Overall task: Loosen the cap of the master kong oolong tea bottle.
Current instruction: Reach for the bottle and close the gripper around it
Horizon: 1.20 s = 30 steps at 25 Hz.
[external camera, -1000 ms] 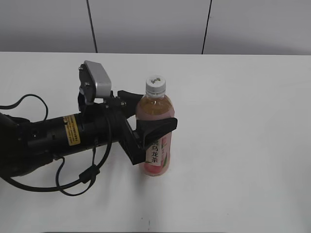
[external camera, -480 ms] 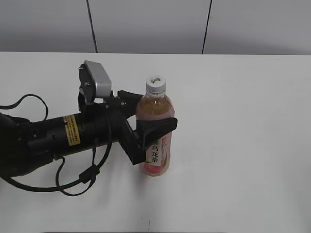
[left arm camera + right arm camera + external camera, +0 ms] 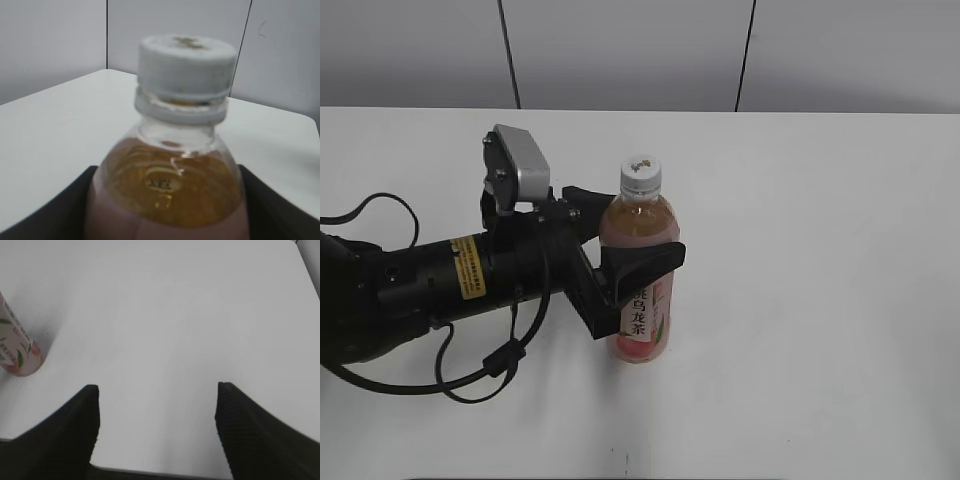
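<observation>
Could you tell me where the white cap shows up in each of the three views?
Exterior view: cap sits centre, atop the upright bottle held by the left gripper.
Left wrist view: cap fills the upper centre, close up.
Right wrist view: not visible; only the bottle's base, left edge.
Shared landmark: the bottle.

Light: bright, even, soft.
Shadows: faint beside the bottle [image 3: 640, 270].
Blur: left wrist view soft; cap [image 3: 186, 62] and bottle unsharp.

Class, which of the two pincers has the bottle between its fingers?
The left pincer: its fingers flank the bottle. The right pincer stands open over bare table.
</observation>
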### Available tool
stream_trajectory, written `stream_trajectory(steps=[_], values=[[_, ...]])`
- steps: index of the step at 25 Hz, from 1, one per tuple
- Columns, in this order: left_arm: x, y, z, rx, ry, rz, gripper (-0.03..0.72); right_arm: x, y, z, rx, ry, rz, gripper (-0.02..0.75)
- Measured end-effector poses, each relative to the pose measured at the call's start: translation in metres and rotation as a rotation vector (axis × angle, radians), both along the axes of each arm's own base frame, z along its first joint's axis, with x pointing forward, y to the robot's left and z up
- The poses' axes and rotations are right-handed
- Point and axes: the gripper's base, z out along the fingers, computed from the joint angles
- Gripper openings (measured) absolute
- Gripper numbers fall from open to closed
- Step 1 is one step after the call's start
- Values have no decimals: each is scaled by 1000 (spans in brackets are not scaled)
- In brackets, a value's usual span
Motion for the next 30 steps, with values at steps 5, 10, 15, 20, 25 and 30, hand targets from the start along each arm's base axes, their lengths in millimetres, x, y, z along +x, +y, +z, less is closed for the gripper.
stream_trajectory(steps=[5, 10, 15, 20, 25, 30], values=[[0, 0, 0, 0, 0, 0, 465, 35, 1, 17, 12, 71, -5, 546], [0, 0, 0, 0, 0, 0, 465, 82, 5, 38, -65, 197, 77, 540], [0, 0, 0, -1, 0, 0, 465, 137, 10, 63, -58, 309, 138, 506], [0, 0, 0, -3, -1, -1, 465, 194, 20, 87, -34, 414, 246, 475], [0, 0, 0, -5, -2, -1, 465, 243, 42, 98, -59, 498, 367, 470], [0, 0, 0, -5, -2, -1, 465, 280, 87, 102, -138, 487, 523, 470]])
